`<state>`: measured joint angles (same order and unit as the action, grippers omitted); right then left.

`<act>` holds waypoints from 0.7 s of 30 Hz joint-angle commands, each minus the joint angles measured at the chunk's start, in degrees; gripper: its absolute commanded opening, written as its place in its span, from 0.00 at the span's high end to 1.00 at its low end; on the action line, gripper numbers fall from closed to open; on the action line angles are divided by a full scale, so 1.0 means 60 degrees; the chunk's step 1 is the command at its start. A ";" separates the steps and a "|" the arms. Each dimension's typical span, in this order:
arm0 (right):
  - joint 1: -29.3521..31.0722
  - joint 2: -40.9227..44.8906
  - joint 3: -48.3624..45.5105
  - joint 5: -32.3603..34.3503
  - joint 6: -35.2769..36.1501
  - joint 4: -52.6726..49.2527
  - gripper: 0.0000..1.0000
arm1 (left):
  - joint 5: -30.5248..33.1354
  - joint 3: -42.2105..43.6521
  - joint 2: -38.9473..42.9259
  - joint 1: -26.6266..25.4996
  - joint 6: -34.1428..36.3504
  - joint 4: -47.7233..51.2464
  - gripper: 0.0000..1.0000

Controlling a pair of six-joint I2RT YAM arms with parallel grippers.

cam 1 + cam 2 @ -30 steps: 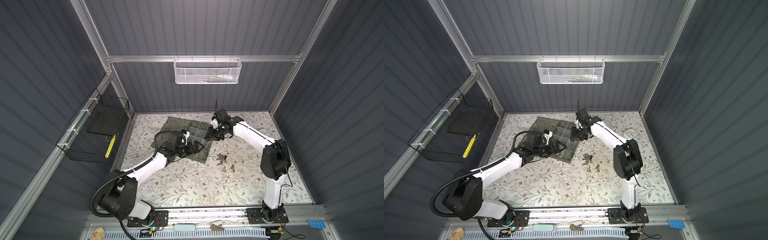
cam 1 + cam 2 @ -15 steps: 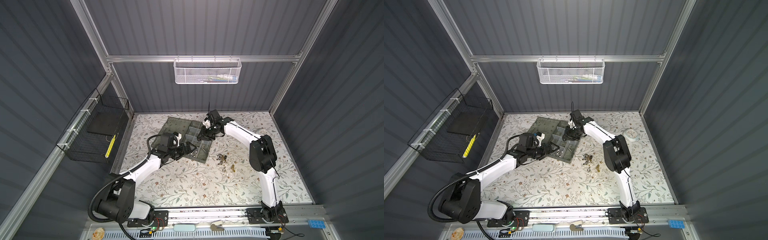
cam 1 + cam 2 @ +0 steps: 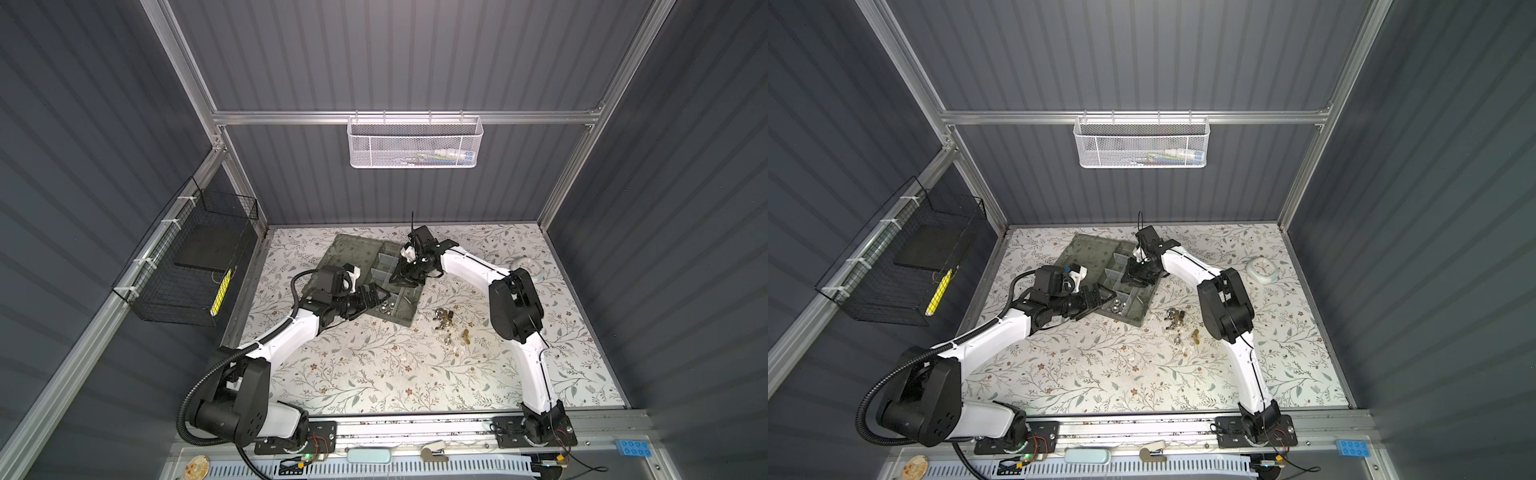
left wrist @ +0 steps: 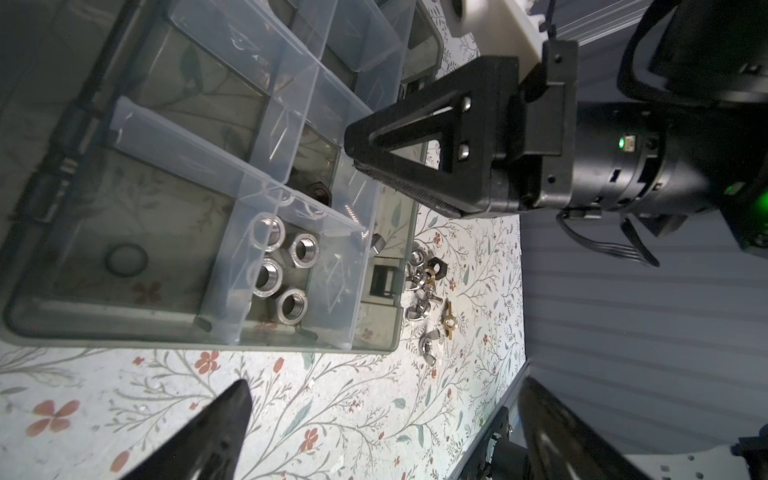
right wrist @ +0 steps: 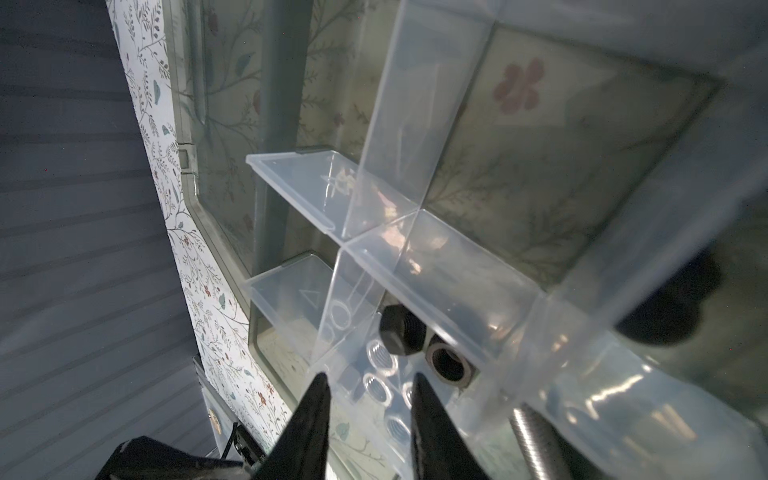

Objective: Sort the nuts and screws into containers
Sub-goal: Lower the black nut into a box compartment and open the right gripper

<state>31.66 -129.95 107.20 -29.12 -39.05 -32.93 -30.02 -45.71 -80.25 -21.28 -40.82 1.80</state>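
Containers (image 4: 266, 137) first: compts made by pale dividers in a grey-green organiser box (image 3: 397, 320). It lies w/ lid (image 3: 353, 255) flat open on the back-left part of the floral worktop (image 3: 374, 374).

My left arm (image 3: 286, 338) reaches to the box's near edge. The left jaws stand wide, fingertips (image 4: 230, 419) over bare worktop just beside the box wall, holding nothing.

My right arm (image 3: 473, 266) stretches over the box's middle. The right jaws are narrow, w/ a small gap btwn fingertips (image 5: 318, 399) and nothing gripped that I can see. Tips sit low by the dividers next to the black nuts (image 5: 401, 332).

Loose pile (image 3: 444, 319) of nuts, incl. wing types, lies on the worktop just off the box's near-right corner, apart from both jaws.

- Four silver nuts (image 4: 305, 250) sit together in a near-edge compt.
- Two black nuts sit in the compt behind it.
- One screw (image 5: 530, 436), only its silver threaded shank in view, lies past a divider from the black nuts.
- Black ring (image 4: 126, 259) lies alone in the neighbouring corner compt.
- Brass wing nut (image 4: 449, 321) sits at the pile's edge.

Writing: dividers show moulded triangle marks (image 5: 309, 297). Lettering, if any, is too faint to read.
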 commanded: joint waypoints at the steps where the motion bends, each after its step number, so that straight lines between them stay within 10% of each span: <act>1: 0.0025 -0.0109 0.0166 -0.0009 -0.0054 0.0044 0.64 | -0.0203 0.0063 0.0118 0.0064 0.0215 0.0210 0.00; 21: 0.0004 0.1775 -0.0224 0.0723 0.0415 -0.0310 0.50 | -0.0162 0.0002 0.0571 -0.0150 -0.0145 0.0233 0.00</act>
<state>31.66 -123.37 106.72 -27.07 -38.15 -33.91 -30.68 -45.67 -78.48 -21.52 -41.17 2.20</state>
